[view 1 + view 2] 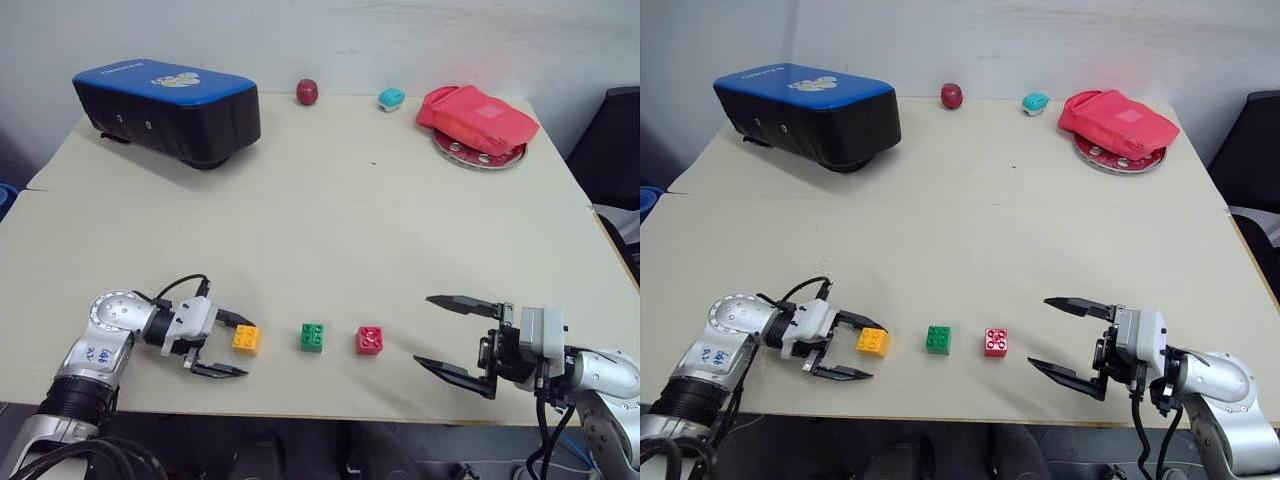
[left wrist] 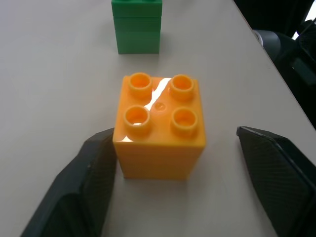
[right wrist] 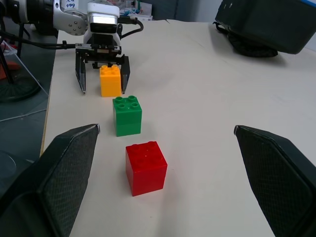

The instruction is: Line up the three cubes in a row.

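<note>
The orange-yellow cube (image 1: 246,339), green cube (image 1: 312,337) and red cube (image 1: 370,340) stand in a row near the counter's (image 1: 350,230) front edge. The left gripper (image 1: 232,345) brackets the orange-yellow cube, jaws apart, one finger touching it. The right gripper (image 1: 450,335) hovers beside the red cube, jaws wide apart.

Middle cube (image 1: 312,337) on table (image 1: 350,230) near front edge; second cube (image 1: 246,340) just left of it, third cube (image 1: 370,340) just right, one row.
</note>
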